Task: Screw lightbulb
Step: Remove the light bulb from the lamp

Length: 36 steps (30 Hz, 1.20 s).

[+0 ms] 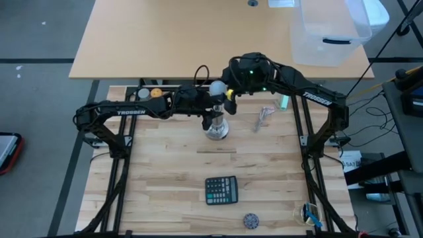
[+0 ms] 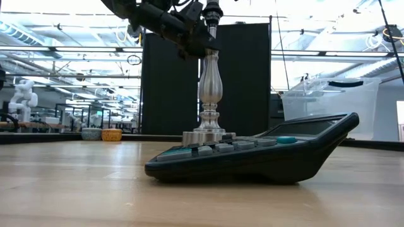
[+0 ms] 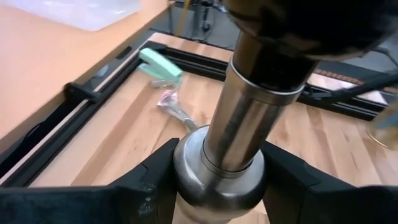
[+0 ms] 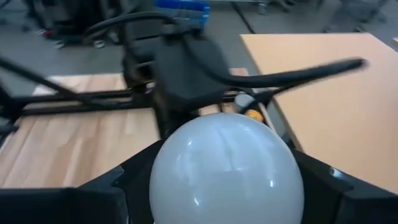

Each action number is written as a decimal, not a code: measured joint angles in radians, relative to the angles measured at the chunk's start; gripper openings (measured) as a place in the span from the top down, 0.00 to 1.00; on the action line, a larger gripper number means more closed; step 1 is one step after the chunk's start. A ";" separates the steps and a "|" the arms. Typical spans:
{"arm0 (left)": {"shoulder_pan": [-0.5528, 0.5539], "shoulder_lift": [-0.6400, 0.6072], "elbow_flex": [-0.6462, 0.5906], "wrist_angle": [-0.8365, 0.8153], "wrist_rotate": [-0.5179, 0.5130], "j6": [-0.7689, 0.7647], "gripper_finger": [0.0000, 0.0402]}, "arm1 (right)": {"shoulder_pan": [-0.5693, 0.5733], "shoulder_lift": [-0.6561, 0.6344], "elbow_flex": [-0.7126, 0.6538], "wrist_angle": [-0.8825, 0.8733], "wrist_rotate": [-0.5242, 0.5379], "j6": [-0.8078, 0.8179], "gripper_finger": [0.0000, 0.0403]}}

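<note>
Centre of tabletop (image 1: 165,172) crowded: metal stand (image 1: 216,125) upright, left gripper (image 1: 210,114) clamped on its stem, right gripper (image 1: 225,91) around lightbulb (image 1: 216,86) at its top. No way through there. Calculator (image 1: 221,190) and small round object (image 1: 251,220) block near edge. Keys (image 1: 264,116), green stapler (image 1: 282,101) toward far right corner. Left half open.

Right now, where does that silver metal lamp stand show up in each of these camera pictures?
High view: the silver metal stand sits mid-table, between the two arms.
Low view: it rises at centre, behind the black calculator.
Left wrist view: its column fills the middle, flanked by the left tool's fingers.
Right wrist view: not visible; the frosted white lightbulb fills it.
Shared landmark: the calculator, in the high and low views.
</note>
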 joint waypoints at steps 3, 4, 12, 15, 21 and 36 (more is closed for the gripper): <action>0.000 0.000 0.000 0.001 0.061 0.033 0.57 | -0.002 -0.010 0.000 -0.018 -0.062 -0.066 0.36; 0.000 0.000 0.000 0.002 0.077 0.043 0.57 | -0.002 -0.013 0.000 -0.022 -0.089 -0.096 0.36; 0.001 0.000 0.000 0.001 0.244 0.117 0.57 | -0.010 -0.016 -0.001 -0.043 -0.352 -0.303 0.36; 0.014 0.001 0.000 0.001 0.317 0.120 0.57 | -0.023 -0.013 -0.001 -0.043 -0.397 -0.338 0.36; 0.043 0.004 -0.003 -0.013 0.617 0.093 0.57 | -0.061 -0.008 -0.003 -0.041 -0.573 -0.366 0.36; 0.061 0.002 -0.003 0.024 0.911 0.014 0.57 | -0.065 0.020 -0.003 0.075 -0.807 -0.373 0.36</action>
